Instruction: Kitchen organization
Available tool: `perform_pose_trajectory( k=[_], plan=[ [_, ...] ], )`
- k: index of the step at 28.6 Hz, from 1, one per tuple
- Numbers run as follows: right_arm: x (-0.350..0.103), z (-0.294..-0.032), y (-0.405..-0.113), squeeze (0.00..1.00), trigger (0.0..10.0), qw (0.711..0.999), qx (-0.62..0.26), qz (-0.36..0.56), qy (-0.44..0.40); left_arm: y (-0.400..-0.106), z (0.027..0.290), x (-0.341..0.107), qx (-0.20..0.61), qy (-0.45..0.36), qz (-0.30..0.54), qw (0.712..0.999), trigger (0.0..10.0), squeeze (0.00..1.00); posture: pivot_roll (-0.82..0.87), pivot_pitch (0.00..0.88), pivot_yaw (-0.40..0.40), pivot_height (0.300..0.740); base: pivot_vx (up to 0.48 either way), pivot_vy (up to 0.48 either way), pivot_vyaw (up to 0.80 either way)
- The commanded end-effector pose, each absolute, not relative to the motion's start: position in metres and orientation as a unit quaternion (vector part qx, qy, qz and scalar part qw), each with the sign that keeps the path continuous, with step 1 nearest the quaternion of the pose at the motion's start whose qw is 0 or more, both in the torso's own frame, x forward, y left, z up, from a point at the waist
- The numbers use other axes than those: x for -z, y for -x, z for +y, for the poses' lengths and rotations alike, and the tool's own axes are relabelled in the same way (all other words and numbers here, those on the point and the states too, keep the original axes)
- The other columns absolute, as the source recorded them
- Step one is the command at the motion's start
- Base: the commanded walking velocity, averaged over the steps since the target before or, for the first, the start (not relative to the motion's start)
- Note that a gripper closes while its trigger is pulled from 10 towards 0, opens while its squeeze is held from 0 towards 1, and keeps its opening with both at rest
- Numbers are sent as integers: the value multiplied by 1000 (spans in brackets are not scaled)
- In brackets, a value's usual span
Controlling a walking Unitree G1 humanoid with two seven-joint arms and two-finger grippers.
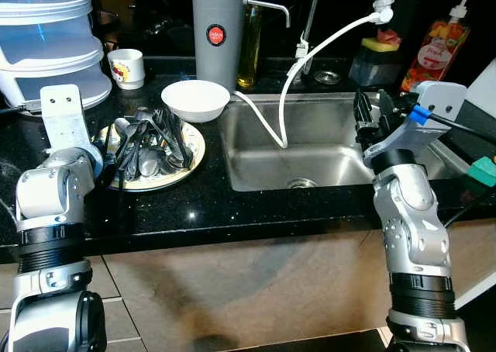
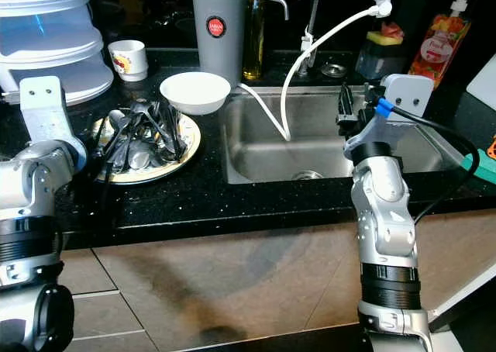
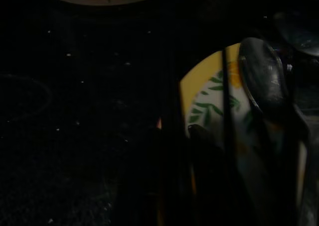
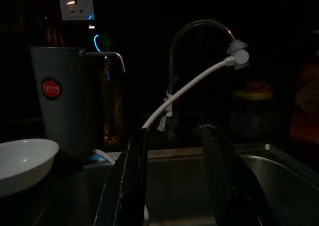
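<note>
With the left end effector [image 1: 116,162], whose finger state I cannot tell, low at the near-left rim of the yellow-rimmed plate [image 1: 194,154] heaped with spoons [image 1: 151,146], a careless push could scatter cutlery across the counter [image 1: 201,208], while the right end effector [image 4: 174,186], fingers apart, hovers over the sink [image 1: 325,162] right of the plate.

— What stood beyond the right gripper [image 1: 370,113]?
— A faucet [image 1: 325,3], its white hose [image 1: 310,53] hanging into the sink [image 1: 256,146]
— And either side?
— Grey dispenser [image 1: 219,34] leftward, soap bottle [image 1: 438,46] rightward
</note>
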State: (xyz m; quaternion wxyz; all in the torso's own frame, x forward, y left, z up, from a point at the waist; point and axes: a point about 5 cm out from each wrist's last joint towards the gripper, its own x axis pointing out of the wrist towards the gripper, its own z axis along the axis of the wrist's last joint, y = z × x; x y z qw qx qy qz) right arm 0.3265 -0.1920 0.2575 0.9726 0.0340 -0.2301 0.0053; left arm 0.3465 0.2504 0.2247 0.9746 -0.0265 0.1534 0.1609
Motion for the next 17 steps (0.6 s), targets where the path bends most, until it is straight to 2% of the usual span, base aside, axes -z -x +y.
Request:
perform_pose_trajectory(
  k=[1, 14, 16, 17],
  plan=[
    [-256, -191, -326, 0, 10000, 973, -7, -228, -33, -345, 251, -202, -164, 32, 203, 965, 0, 0, 66, 0, -41, 740, 0, 0, 0],
    [-257, -194, -325, 0, 10000, 973, -3, -229, -31, -351, 250, -198, -176, 30, 188, 966, 0, 0, 50, 0, -42, 740, 0, 0, 0],
    [-257, -195, -325, 0, 10000, 973, -3, -229, -30, -353, 250, -209, -182, 47, 153, 970, 4745, 0, 49, 0, -44, 740, 0, 0, 0],
    [-257, -195, -325, 0, 10000, 973, -2, -229, -30, -354, 250, -215, -185, 52, 132, 972, 10000, 0, 49, 0, -44, 740, 0, 0, 0]
  ],
)
